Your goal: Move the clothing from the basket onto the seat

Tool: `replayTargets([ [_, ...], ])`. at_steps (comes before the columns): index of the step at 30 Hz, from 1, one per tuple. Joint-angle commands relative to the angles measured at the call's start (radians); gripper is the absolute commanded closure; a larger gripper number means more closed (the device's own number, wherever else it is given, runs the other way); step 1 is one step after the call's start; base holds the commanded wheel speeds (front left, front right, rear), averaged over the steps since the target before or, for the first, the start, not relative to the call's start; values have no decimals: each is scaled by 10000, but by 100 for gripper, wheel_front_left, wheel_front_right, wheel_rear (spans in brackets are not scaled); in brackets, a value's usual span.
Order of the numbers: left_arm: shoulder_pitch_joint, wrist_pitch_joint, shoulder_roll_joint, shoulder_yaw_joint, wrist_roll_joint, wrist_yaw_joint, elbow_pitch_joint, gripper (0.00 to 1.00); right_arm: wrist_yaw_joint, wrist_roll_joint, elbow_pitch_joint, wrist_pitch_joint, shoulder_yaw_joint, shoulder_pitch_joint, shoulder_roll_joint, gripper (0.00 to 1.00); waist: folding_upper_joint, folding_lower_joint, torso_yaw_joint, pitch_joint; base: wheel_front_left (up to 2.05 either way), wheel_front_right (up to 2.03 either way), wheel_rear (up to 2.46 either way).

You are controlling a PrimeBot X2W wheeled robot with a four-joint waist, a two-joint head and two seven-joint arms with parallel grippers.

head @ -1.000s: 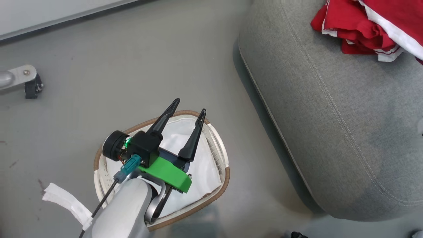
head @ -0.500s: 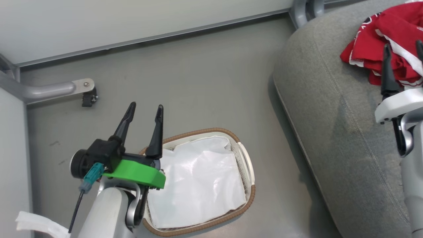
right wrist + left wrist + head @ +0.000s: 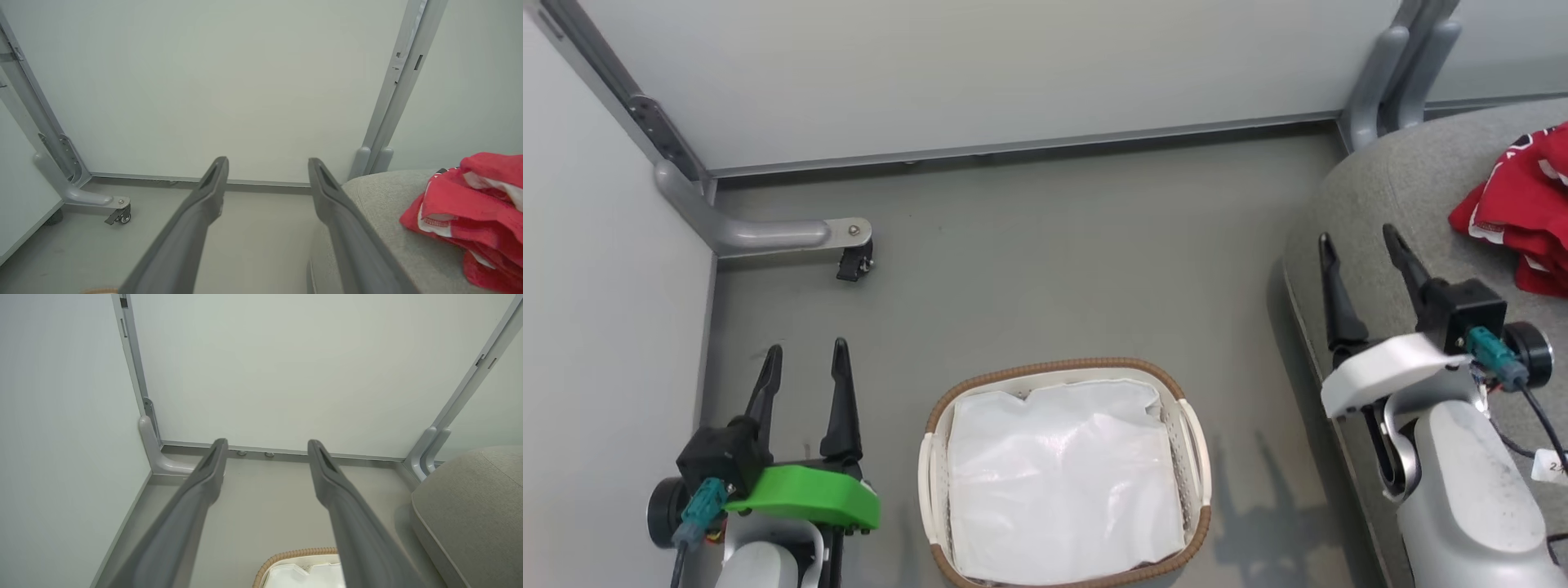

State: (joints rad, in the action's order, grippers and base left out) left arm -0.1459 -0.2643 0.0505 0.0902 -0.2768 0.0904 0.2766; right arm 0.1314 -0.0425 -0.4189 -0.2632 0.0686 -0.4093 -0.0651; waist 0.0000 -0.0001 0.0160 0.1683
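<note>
The cream basket with its brown woven rim stands on the floor at bottom centre, holding just a white liner sheet; its rim peeks in at the bottom of the left wrist view. Red jerseys lie crumpled on the grey seat at the right edge, and the pile of jerseys rests on the seat in the right wrist view. My left gripper hangs open and empty left of the basket. My right gripper is open and empty over the seat's left edge.
Pale partition walls close off the back and left. A grey metal foot with a caster juts out at the left corner, and grey posts stand behind the seat. Grey floor lies between basket and wall.
The head camera has swung, so the whole scene shifted. My left gripper left the basket, now beside it on the left. My right gripper has drawn back from the jerseys.
</note>
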Motion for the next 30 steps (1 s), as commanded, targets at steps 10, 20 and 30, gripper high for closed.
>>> replayTargets([
  [10,1020,2,6,-90,-105,-81,110,0,-14,-523,273,-23,-225,1656,125,0,0,1,310,-842,0,0,0],
  [20,1209,2,6,12,-190,-119,222,0,-14,-936,390,-23,-472,2230,125,0,0,1,239,-980,0,0,0],
  [30,1050,13,-13,45,-344,-81,483,100,0,-1019,258,20,-643,2167,203,100,0,1,190,-1030,0,0,0],
])
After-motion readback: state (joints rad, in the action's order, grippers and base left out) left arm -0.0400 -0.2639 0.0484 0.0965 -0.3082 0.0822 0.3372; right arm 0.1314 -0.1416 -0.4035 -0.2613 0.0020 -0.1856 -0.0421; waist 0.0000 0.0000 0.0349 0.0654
